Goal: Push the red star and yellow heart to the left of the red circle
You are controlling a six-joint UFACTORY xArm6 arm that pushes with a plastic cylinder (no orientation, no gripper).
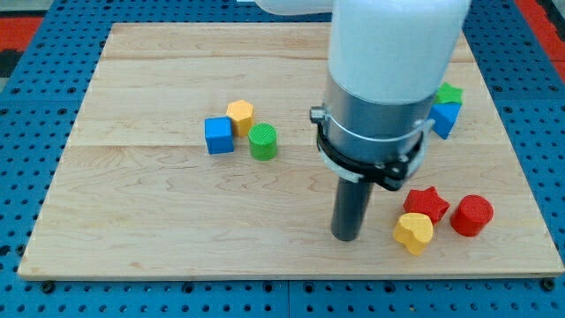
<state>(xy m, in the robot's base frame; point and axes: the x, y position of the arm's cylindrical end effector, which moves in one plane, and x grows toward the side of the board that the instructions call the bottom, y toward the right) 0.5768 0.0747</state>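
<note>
Two task blocks sit huddled at the board's lower right corner: the red star (426, 203) and, touching it just below and to the view's left, the yellow heart (413, 232). Taking the red circle (471, 215) as our landmark, both are already on its left side in the view, the star just beside it with a sliver of wood between them, the heart one step further left and a touch lower. My tip (345, 237) is planted on the wooden board (132, 221), left of the red circle too, standing beyond the heart with a small gap of bare wood before the yellow block, touching nothing. No claw on this arm, just the dark rod under a big grey-and-white housing, so there is nothing to clench or release.

Up above the red circle, partly hidden behind the housing, a blue block (446, 117) peeks out with a green block (450, 92) right behind it; their shapes cannot be made out. Far off to the circle's upper left, a trio clusters mid-board: blue cube (219, 135), yellow hexagon-like block (240, 115) and green cylinder (262, 141), all close together.
</note>
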